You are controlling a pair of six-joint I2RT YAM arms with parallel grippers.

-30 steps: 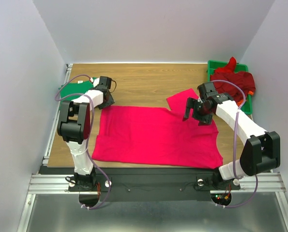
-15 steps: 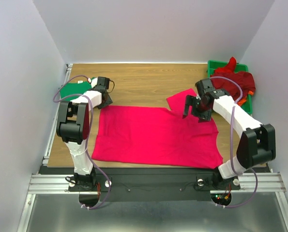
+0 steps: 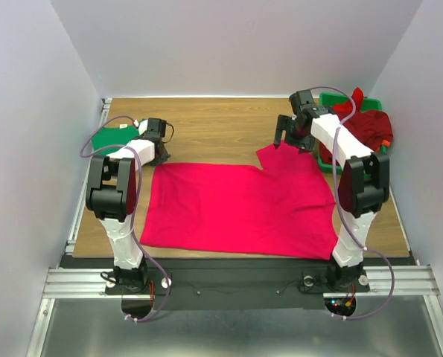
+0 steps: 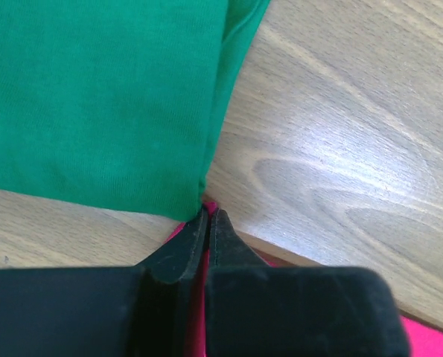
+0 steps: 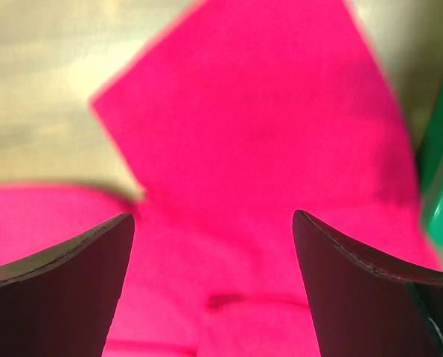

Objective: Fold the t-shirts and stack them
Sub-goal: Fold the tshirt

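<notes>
Cloth of the pink shirt lies spread flat on the tabletop. The left end effector is pressed together, pinching the shirt's far-left corner just beside the folded green shirt. The right end effector hangs spread over the far-right sleeve, near the tray holding dark red shirts.

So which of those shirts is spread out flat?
The pink-red shirt in the middle. The green shirt lies folded at far left; the dark red shirts are heaped in the tray.
</notes>
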